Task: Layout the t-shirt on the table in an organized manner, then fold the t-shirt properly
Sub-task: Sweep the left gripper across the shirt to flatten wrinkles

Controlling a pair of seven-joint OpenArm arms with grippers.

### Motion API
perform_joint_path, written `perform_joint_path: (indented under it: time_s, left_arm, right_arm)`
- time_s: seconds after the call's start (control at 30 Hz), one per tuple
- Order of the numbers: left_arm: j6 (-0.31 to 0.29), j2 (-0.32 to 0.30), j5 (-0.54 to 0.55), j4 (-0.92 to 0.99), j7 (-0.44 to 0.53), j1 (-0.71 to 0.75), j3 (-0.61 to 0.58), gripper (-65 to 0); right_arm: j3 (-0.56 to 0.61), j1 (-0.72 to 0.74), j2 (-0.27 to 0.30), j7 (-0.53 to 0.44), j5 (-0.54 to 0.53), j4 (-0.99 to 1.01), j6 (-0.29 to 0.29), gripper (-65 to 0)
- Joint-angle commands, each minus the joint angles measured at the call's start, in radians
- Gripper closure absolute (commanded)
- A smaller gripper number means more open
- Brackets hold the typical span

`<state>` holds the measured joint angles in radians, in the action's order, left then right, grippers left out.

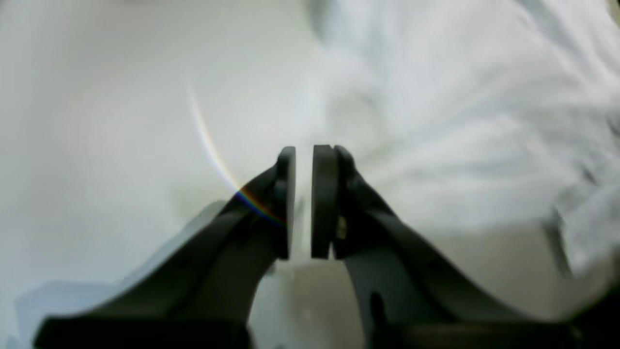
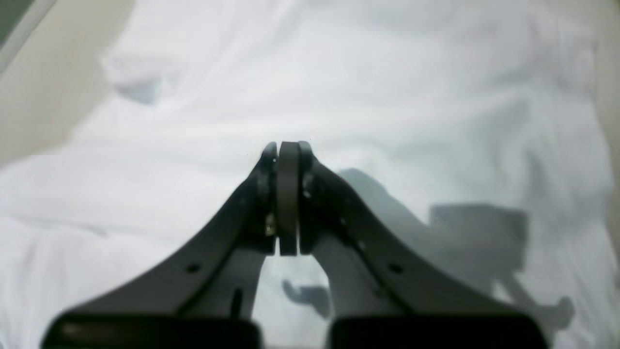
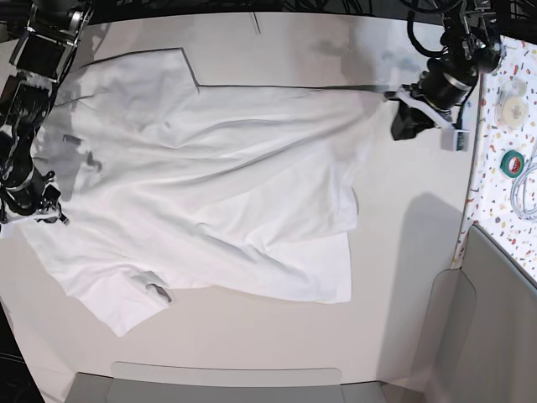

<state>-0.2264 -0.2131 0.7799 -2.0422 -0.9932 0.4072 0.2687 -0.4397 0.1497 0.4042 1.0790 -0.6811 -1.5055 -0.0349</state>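
At the left of the base view the right gripper [image 2: 287, 198] is seen with its dark pads pressed flat together on nothing, poised over the soft, wrinkled white t-shirt [image 3: 210, 185], which is spread wide across the smooth matte off-white table [image 3: 394, 277]. At the right, the left gripper [image 1: 303, 201] is held narrowly parted, nothing visible between its pads, beside the shirt's edge.

looks like a robotics lab: big off-white table [image 3: 277, 353], tape rolls [image 3: 512, 159] on a terrazzo strip [image 3: 503, 227], cables.
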Motion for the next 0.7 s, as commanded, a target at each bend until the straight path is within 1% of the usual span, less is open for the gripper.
perform_joint_path:
  time_s: [0.0, 0.07, 0.17, 0.27, 0.37, 0.4, 0.5, 0.53, 0.57, 0.67]
  left_arm:
    - [-0.006, -0.010, 0.016, -0.012, -0.010, -0.038, -0.022, -5.1]
    - [-0.006, -0.010, 0.016, 0.008, -0.077, -0.098, -0.061, -5.1]
    - [-0.005, -0.009, 0.016, 0.031, -0.145, -0.166, -0.079, -5.1]
    - [-0.003, -0.007, 0.016, 0.036, -0.177, -0.232, -0.085, -5.1]
    - [-0.003, 0.027, 0.011, 0.064, -0.183, -0.307, -0.087, -5.1]
    - [-0.003, 0.033, 0.011, 0.085, -0.183, -0.336, -0.087, -5.1]
    - [-0.003, 0.047, 0.013, 0.166, -0.183, -0.425, -0.095, -5.1]
    - [-0.003, 0.048, 0.014, 0.197, -0.183, -0.457, -0.098, -5.1]
    - [-0.003, 0.048, 0.016, 0.234, -0.183, -0.494, -0.099, -5.1]
    - [-0.003, 0.062, 0.017, 0.344, -0.183, -0.601, -0.099, -5.2]
  right_arm:
    - [-0.034, -0.025, 0.029, 0.007, 0.004, -0.023, -0.004, 0.0]
    - [-0.055, -0.094, 0.046, 0.034, 0.004, -0.034, -0.004, 0.0]
    - [-0.052, -0.177, 0.077, 0.036, 0.002, -0.039, -0.004, 0.0]
    - [-0.052, -0.253, 0.112, 0.036, 0.002, -0.039, -0.003, 0.0]
    - [-0.052, -0.321, 0.144, 0.037, 0.002, -0.040, 0.000, 0.0]
    - [-0.052, -0.341, 0.158, 0.037, 0.002, -0.040, 0.020, 0.0]
    - [-0.052, -0.393, 0.197, 0.039, 0.002, -0.040, 0.109, 0.0]
    - [-0.052, -0.408, 0.206, 0.039, 0.002, -0.040, 0.128, 0.0]
    - [-0.052, -0.427, 0.216, 0.039, 0.002, -0.040, 0.143, 0.0]
    - [-0.052, -0.464, 0.224, 0.039, 0.004, -0.051, 0.149, 0.0]
